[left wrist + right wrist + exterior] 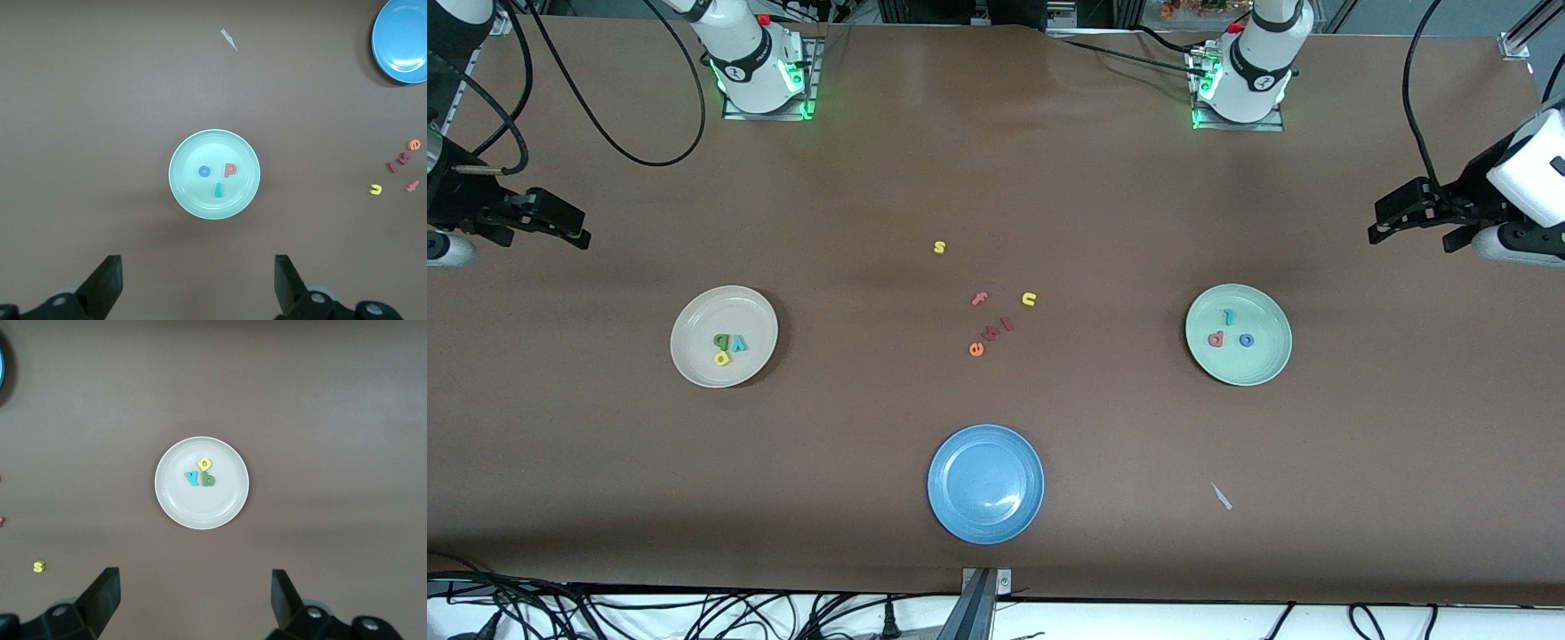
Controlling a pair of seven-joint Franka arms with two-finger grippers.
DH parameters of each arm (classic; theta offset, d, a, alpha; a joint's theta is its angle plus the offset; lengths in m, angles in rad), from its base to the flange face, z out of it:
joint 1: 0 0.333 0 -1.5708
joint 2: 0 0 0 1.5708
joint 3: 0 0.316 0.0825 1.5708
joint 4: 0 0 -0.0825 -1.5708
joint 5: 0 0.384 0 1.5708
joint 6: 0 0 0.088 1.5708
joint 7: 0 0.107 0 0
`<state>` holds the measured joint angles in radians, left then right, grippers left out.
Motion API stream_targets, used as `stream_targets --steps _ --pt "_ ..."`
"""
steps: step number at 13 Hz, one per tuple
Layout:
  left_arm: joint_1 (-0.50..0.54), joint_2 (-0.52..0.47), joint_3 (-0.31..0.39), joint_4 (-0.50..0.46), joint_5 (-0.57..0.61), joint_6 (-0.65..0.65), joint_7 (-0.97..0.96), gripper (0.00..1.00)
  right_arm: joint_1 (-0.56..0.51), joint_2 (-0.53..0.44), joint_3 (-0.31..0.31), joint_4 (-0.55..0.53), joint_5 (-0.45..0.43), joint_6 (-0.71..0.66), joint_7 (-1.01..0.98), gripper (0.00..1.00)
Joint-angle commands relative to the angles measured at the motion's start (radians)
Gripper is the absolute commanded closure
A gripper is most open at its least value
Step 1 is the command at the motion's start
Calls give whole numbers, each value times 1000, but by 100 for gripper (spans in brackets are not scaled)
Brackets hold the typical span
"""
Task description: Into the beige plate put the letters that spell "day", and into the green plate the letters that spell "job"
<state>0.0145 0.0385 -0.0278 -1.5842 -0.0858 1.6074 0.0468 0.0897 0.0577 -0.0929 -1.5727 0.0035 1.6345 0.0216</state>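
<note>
the blue plate [985,483] lies nearest the camera, close to the worktop [996,178] edge, midway along it, with a small pale scrap [1221,496] beside it toward the left arm's end. farther in, the beige plate [724,336] sits toward the right arm's end and holds the dark green "d" [721,340], yellow "a" [722,358] and teal "y" [739,341], bunched together and touching. the green plate [1238,334] sits toward the left arm's end and holds the teal "j" [1228,316], blue "o" [1246,340] and pinkish-red "b" [1216,338], set slightly apart. between the plates lie the orange "e" [975,349], two small red letters [997,329], the pink "f" [980,299] and yellow "u" [1029,299]; the yellow "s" [939,247] lies farther still. the left pincer [1414,213] hangs over the worktop's end edge, jaws wide apart and holding nothing. the right pincer [547,222] hangs likewise over its own end edge, jaws wide and empty.
</note>
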Motion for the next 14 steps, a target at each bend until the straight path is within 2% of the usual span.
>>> stream_targets --steps 1,14 --pt "-7 -3 2 12 17 -10 16 0 -25 -27 21 -21 15 -9 -17 0" --pt "-8 -3 2 12 17 -10 16 0 -24 -21 21 -27 13 -10 -26 0"
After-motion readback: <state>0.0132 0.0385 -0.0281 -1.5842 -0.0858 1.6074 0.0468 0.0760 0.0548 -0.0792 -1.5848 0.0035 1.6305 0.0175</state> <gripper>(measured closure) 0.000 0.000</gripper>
